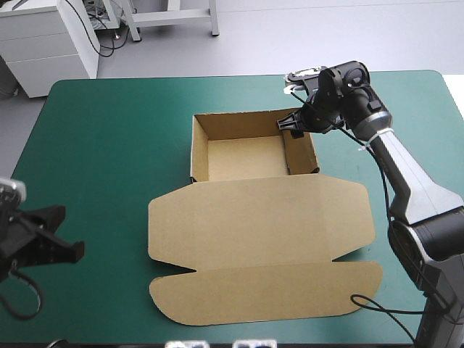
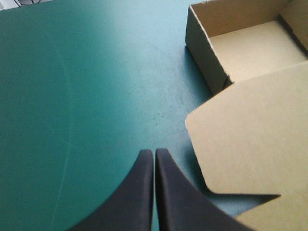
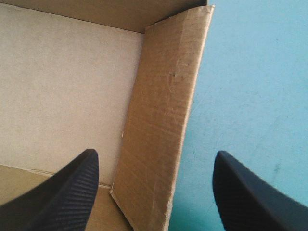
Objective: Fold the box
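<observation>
Overhead, the right gripper [image 3: 154,161], spread wide, straddles the box [image 1: 261,217] at its right wall; the left gripper [image 2: 154,152] hangs closed, empty.

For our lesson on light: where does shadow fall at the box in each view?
High view: in the box, the far inner wall is darker than the floor. Left wrist view: a thin dark shadow edges the lid. Right wrist view: the wall between the open fingers is lit, the adjoining one dark.
</observation>
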Robot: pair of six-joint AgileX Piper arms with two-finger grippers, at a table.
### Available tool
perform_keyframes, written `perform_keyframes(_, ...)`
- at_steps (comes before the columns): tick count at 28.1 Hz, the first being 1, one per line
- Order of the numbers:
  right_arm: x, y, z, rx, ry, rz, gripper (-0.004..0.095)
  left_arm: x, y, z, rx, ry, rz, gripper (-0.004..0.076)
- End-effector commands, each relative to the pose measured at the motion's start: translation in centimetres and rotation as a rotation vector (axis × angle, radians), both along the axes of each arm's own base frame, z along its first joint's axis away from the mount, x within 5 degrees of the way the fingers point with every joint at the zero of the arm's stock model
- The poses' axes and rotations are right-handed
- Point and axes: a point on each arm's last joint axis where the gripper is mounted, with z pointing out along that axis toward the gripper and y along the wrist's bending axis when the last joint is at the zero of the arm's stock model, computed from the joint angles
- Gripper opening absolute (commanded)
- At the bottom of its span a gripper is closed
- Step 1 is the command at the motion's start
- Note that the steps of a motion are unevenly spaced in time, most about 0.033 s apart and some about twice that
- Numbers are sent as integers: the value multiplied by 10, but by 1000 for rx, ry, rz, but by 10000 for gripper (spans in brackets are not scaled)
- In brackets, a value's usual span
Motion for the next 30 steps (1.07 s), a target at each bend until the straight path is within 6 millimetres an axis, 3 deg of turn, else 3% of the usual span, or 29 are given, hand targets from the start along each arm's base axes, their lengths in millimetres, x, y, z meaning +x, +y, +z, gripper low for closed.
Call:
perform_keyframes(1,-11,-7,29,19,-74,2,619,-25,15,-19,-45,-93,-5,-8)
perform_keyframes(6,-12,-7,10,-4,-11,2,619,-50,27,-55,-85,-135,-27,-8)
perform_keyframes(12,-13,-8,-21,-29,65,-2,619,-65,33,-78,-131,-185,-50,-8)
perform_keyframes(24,-12,-4,-49,-2,117,-1,598,-54,26,-109,-106,-154,-64,-8)
perform_keyframes(30,-2,1,-74,-13,177,-11,453,-54,26,-108,-111,-157,-62,-8)
